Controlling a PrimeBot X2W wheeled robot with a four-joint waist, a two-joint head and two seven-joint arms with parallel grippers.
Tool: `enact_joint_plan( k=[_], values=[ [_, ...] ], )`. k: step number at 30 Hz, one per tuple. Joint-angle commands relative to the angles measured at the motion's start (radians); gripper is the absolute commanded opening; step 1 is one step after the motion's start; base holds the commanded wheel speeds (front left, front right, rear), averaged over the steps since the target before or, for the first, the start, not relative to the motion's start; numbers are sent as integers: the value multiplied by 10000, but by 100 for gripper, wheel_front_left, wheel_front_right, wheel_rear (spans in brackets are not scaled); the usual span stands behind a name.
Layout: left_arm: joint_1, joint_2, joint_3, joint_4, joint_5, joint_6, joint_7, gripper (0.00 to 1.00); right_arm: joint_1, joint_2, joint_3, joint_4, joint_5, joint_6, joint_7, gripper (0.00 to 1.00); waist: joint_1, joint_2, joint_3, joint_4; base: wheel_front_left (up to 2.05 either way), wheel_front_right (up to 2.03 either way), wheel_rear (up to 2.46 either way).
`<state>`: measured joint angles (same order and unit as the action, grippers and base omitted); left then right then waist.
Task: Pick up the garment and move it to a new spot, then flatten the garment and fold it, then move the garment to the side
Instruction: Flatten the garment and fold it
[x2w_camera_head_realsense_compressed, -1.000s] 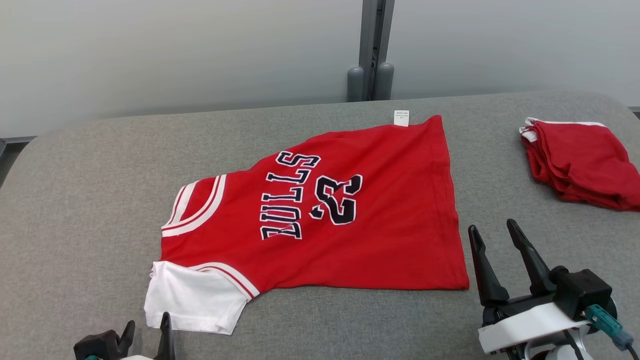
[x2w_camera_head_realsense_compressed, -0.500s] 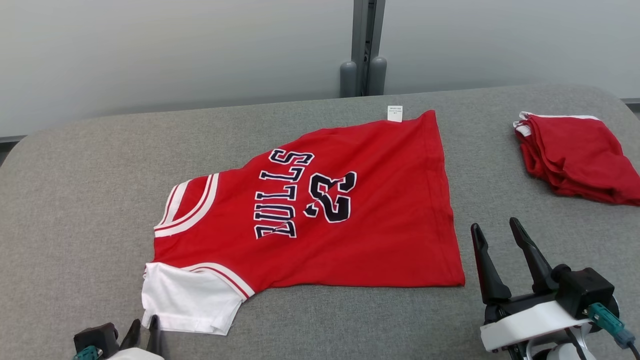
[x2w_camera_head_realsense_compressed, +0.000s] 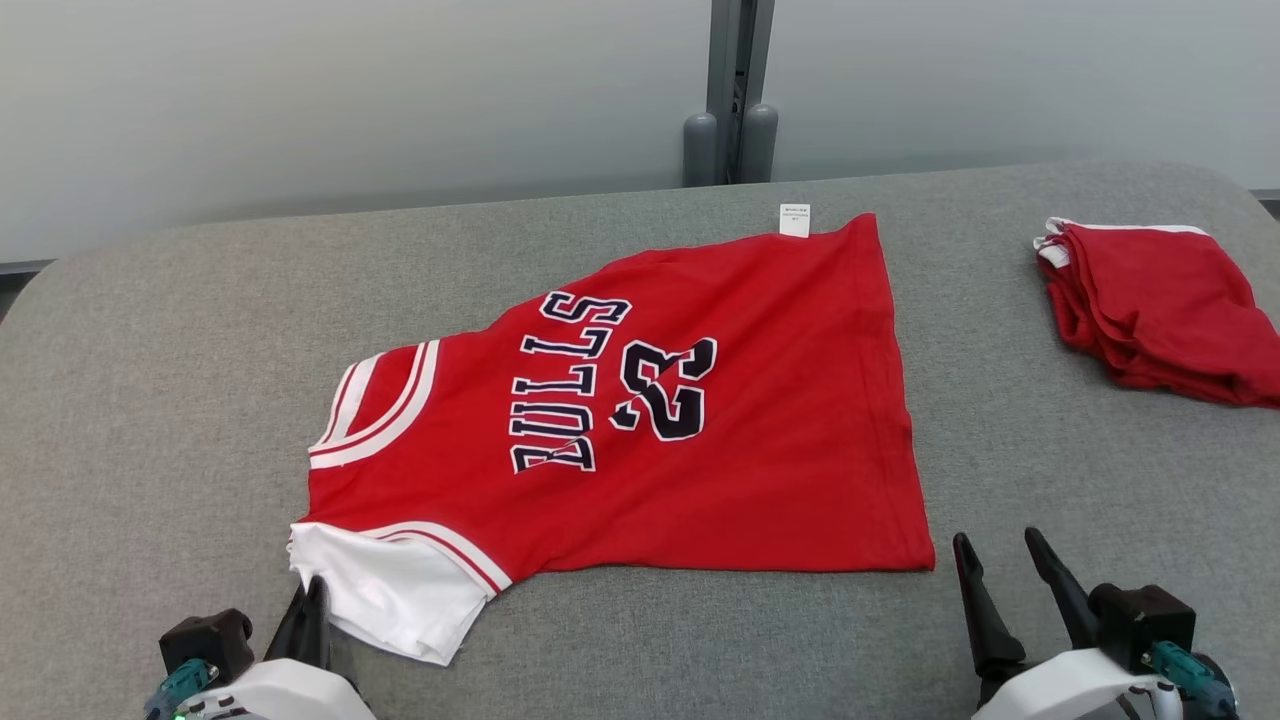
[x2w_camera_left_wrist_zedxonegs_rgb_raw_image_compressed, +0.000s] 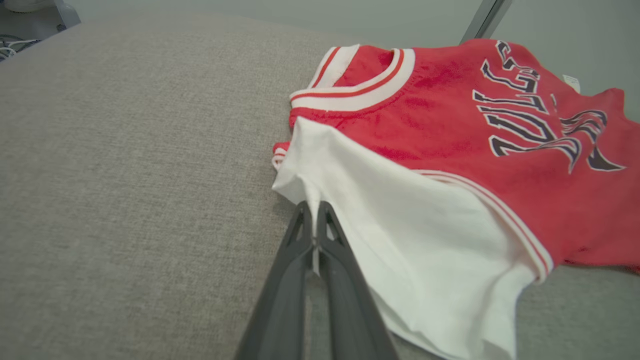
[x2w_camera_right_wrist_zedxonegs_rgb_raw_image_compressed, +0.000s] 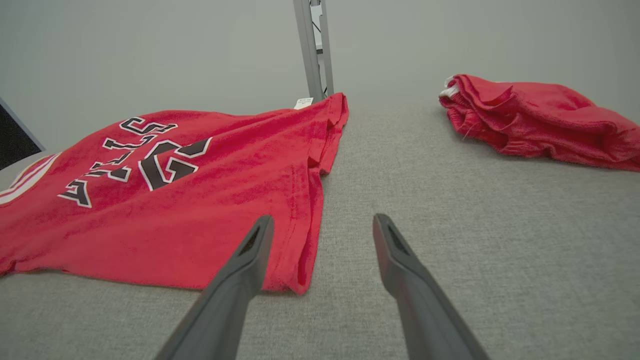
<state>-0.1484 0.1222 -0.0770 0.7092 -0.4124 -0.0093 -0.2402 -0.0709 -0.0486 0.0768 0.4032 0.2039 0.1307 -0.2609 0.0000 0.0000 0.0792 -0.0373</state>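
1. Head view: red fabric basketball jersey (x2w_camera_head_realsense_compressed: 700, 430) with black "BULLS 23" lettering lies spread near the middle of the grey fabric-covered table (x2w_camera_head_realsense_compressed: 150, 350), collar toward the robot's left. The left gripper (x2w_camera_head_realsense_compressed: 311, 600) sits at the jersey's white short sleeve (x2w_camera_head_realsense_compressed: 390, 590). The right gripper (x2w_camera_head_realsense_compressed: 997, 540) hovers just beside the hem corner, apart from it. A crumpled pile of red cloth (x2w_camera_head_realsense_compressed: 1160, 310) lies well apart at far right.
2. Left wrist view: the dark fingers are clenched on the sleeve's edge, with a thin fold of white cloth pinched between them, likely as an anchor for lifting the jersey.
3. Right wrist view: the jaws stand wide apart and empty, aimed near the hem corner, probably ready for the second hold.
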Motion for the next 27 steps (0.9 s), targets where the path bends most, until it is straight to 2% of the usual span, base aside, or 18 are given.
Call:
enact_joint_plan(
  k=[1,13,22,23,24,25,27],
  values=[
    [72,30,16,-309,21,-65,-89,0,-37,-47,-8,311,77,1,62,100,0,0,3,23,0,0,0],
    [1208,-316,-277,-3719,156,377,-156,0,-968,-51,326,2337,641,1,80,100,0,0,148,383,0,0,0],
    [1656,-205,-283,-4996,157,658,203,0,-1740,-54,895,3678,1026,1,352,100,0,0,235,552,0,0,0],
    [1685,-191,-283,-5082,149,690,239,0,-1804,-50,1013,3832,1078,1,402,84,0,0,240,565,0,0,0],
    [1721,-183,-283,-5156,142,717,260,0,-1840,-44,1116,3971,1159,2,472,60,0,0,241,571,0,0,0],
    [1755,-176,-276,-5222,132,722,256,0,-1865,-31,1192,4114,1255,2,545,47,0,0,242,573,0,0,0],
    [1784,-164,-270,-5349,115,743,233,0,-1958,-28,1284,4277,1369,1,561,37,0,0,247,566,0,0,0]
  ],
)
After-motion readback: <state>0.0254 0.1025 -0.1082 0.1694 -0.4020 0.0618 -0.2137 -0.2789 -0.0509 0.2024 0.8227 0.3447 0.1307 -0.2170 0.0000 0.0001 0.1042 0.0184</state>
